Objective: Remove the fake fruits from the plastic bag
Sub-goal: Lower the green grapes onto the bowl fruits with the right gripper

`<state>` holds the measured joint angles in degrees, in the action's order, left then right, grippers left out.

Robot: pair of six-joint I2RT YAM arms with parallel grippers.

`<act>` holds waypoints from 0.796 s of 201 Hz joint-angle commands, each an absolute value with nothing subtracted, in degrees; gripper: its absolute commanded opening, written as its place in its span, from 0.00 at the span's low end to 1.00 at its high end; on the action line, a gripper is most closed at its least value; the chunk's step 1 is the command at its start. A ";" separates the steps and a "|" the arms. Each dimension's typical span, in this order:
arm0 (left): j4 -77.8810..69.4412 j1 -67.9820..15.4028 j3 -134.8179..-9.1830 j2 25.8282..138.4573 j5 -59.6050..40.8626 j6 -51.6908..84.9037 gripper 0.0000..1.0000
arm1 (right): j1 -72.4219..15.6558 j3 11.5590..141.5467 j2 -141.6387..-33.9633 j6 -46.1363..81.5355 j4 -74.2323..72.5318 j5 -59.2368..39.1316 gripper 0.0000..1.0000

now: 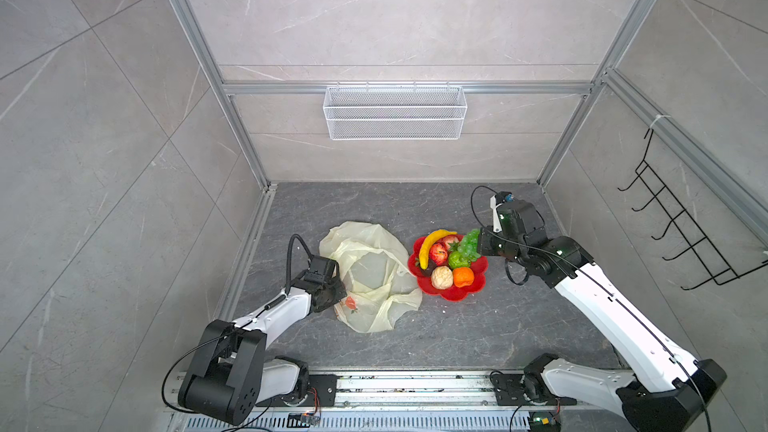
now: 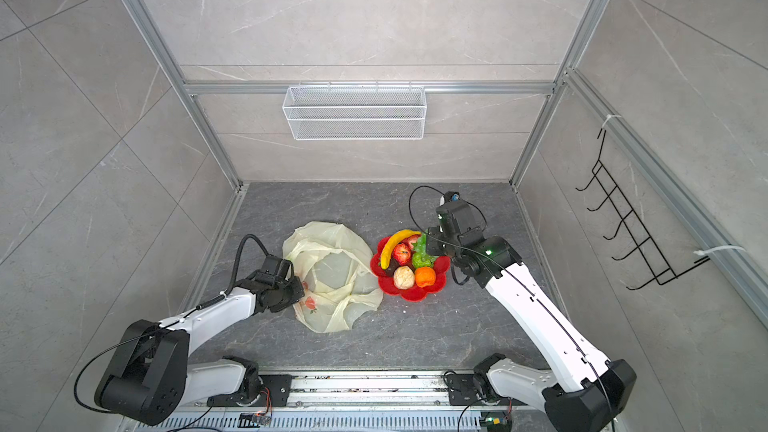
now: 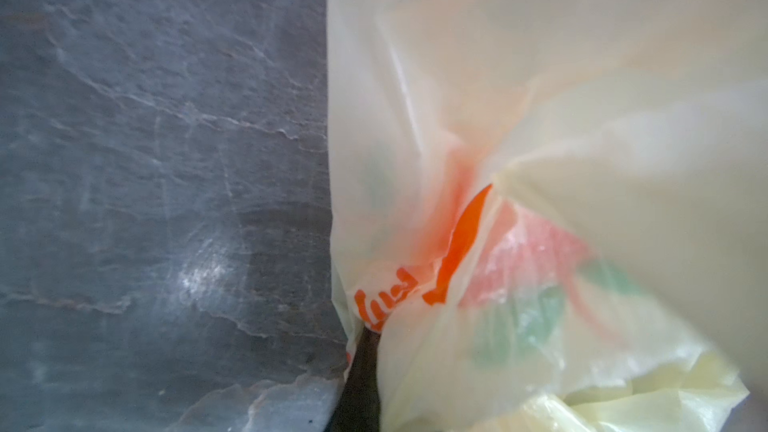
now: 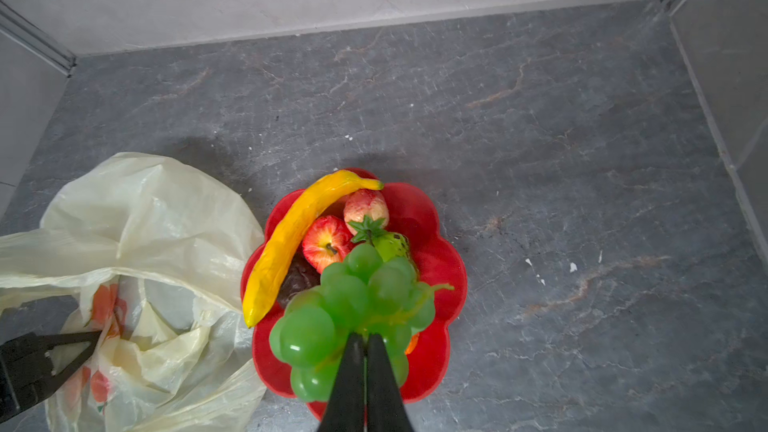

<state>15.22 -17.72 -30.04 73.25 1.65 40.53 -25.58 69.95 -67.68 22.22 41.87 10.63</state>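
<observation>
In both top views, taking the far wall as twelve o'clock, the nearest working part is the left gripper [image 1: 341,296]. It sits at about eight o'clock of the thin, translucent, crinkled cream-yellow plastic bag [image 1: 374,272]. Its jaws are pressed together on a gathered fold of the film beside the orange-red print. The left wrist view shows one dark finger [image 3: 361,367] with the film bunched against it.

The plastic bag lies slumped on the dark grey stone-patterned tabletop [image 1: 478,334], which shows through the film. Its three o'clock edge reaches the rim of the red flower-shaped plate [image 1: 453,295].

On the plate:
- **Six and five o'clock:** the beige round fruit [image 1: 441,277] and the orange [image 1: 463,277], nearest.
- **Centre:** the green bumpy fruit [image 1: 457,259], the red apple, another red fruit and the dark fruit [image 4: 297,280].
- **Nine to twelve o'clock:** the long yellow banana [image 1: 430,243], curving along the rim.

At about two o'clock of the plate, the right gripper [image 4: 361,338] pinches the green grape bunch [image 4: 353,305] between closed jaws. The bunch is over the plate; whether it rests on the other fruit cannot be told.

Farther off, a white wire-mesh basket [image 1: 395,118] hangs on the far wall at twelve o'clock. A black wire hook rack [image 1: 673,222] hangs on the side wall at three o'clock.
</observation>
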 commanded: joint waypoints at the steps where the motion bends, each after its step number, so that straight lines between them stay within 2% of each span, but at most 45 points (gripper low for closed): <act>1: 16.44 -17.94 -30.88 73.75 2.65 41.03 0.02 | -22.55 68.29 -69.11 20.82 38.52 6.04 0.00; 100: 16.74 -18.11 -31.72 74.97 2.94 40.87 0.02 | -20.75 60.24 -67.22 21.60 38.61 -2.15 0.00; 160: 16.87 -18.24 -32.15 75.59 2.90 40.73 0.02 | -23.84 56.32 -64.49 23.66 41.03 -2.97 0.00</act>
<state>15.27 -18.02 -30.65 74.74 2.07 40.53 -22.13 58.11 -65.69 22.28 39.46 -1.78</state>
